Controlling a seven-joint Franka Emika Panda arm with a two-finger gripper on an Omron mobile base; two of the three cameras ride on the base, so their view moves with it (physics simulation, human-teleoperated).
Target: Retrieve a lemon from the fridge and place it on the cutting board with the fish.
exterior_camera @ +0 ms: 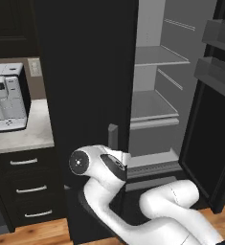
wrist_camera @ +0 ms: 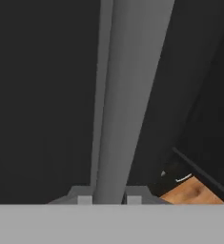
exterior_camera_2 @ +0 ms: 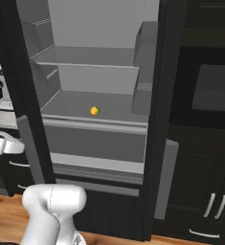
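The fridge (exterior_camera: 85, 72) stands with its right door swung wide, showing light grey shelves. The lemon (exterior_camera_2: 95, 111), small and yellow-orange, lies on a middle shelf (exterior_camera_2: 71, 106). In the hand view, the long grey bar handle (wrist_camera: 127, 95) of the left door runs up between my fingertips (wrist_camera: 85, 199). My gripper (wrist_camera: 108, 199) is shut on it. The same handle (exterior_camera: 113, 136) rises just above my white wrist in the left base view. The handle (exterior_camera_2: 30, 148) shows edge-on at the left in the right base view. The cutting board and the fish are out of view.
A coffee machine (exterior_camera: 8, 98) sits on the light counter (exterior_camera: 23, 139) left of the fridge, above dark drawers (exterior_camera: 25, 189). The open right door (exterior_camera: 219, 72) carries grey bins. Dark cabinets (exterior_camera_2: 200, 191) stand to the right. The floor (exterior_camera_2: 4, 210) is wood.
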